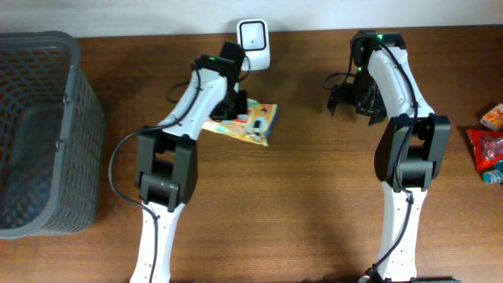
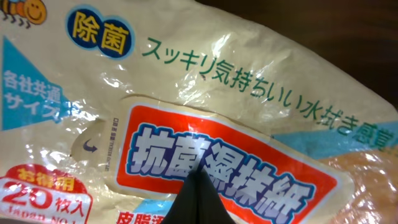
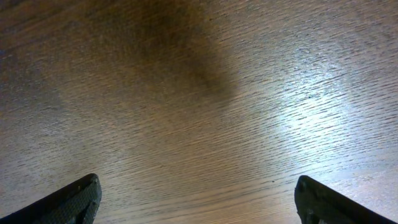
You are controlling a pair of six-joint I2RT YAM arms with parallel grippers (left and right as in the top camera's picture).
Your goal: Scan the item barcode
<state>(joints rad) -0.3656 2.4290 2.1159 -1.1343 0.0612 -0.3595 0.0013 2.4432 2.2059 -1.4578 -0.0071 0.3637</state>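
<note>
Well, my left hand is pinched shut on the wipes packet, held right at my fingertips. Its slick film could slide free, or the barcode, which I cannot see, could face away from the scanner just beyond.

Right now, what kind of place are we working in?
Probably a mock shop checkout: a white barcode scanner stands at the back, a grey mesh shopping basket sits on the left, and there are packaged goods like the wet-wipes pack.
</note>
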